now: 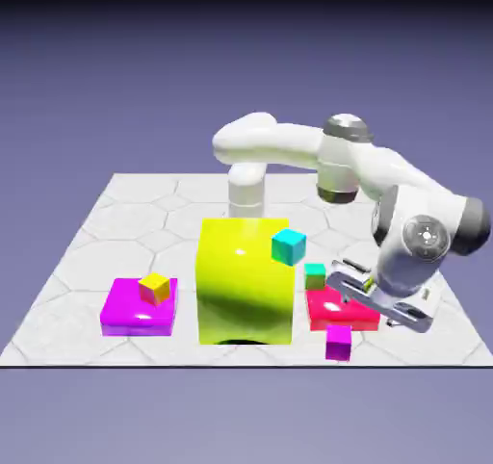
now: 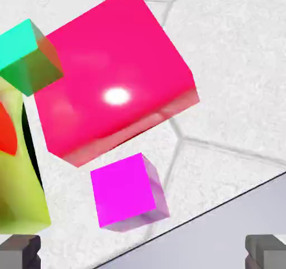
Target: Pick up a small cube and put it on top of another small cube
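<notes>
The small purple-magenta cube (image 1: 338, 342) (image 2: 125, 191) rests on the table near its front edge, just in front of a pink-red slab (image 1: 339, 309) (image 2: 111, 83). The cyan-turquoise cube (image 1: 288, 246) sits on top of the big yellow block (image 1: 246, 284), at its right corner. My gripper (image 1: 372, 305) (image 2: 143, 251) hovers above and to the exterior view's right of the purple cube, open and empty. In the hand view both grey fingertips (image 2: 19, 250) stand wide apart at the bottom edge, the purple cube a little above and left of the middle between them.
A small green cube with a teal top (image 1: 315, 277) (image 2: 28, 56) stands on the pink-red slab's corner beside the yellow block (image 2: 17, 178). At the exterior view's left, a flat magenta slab (image 1: 140, 306) carries a small yellow cube (image 1: 154, 288). The table's front edge (image 2: 223, 217) runs close to the purple cube.
</notes>
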